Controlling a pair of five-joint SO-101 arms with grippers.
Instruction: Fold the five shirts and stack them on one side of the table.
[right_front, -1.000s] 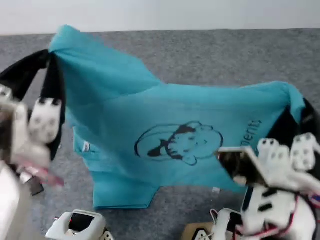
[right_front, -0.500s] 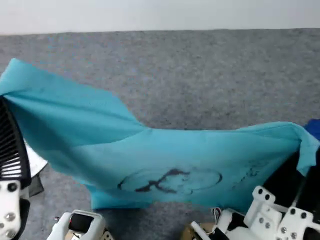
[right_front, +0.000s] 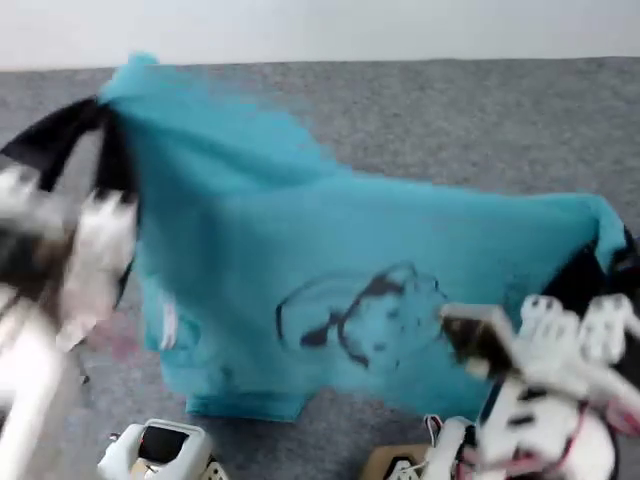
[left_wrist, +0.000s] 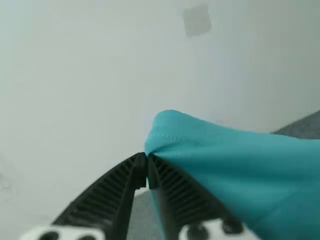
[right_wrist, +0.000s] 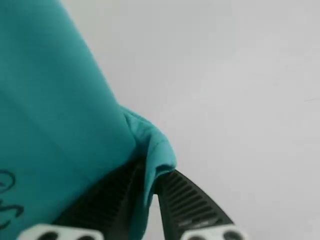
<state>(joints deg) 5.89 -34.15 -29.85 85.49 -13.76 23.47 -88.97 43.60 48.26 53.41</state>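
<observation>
A teal shirt (right_front: 330, 250) hangs spread above the grey table (right_front: 470, 110), held up between the two arms. The left gripper (left_wrist: 146, 161) has its jaws closed tight on a hemmed corner, high at the left. The right gripper (right_wrist: 151, 176) is clamped on the opposite bunched corner, lower at the right. A dark drawing (right_front: 360, 315) on the shirt faces upward.

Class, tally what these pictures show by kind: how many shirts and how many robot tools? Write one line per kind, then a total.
Shirts: 1, the teal shirt
Tools: 2, the left tool and the right tool, each pinching the shirt's edge
Total: 3
</observation>
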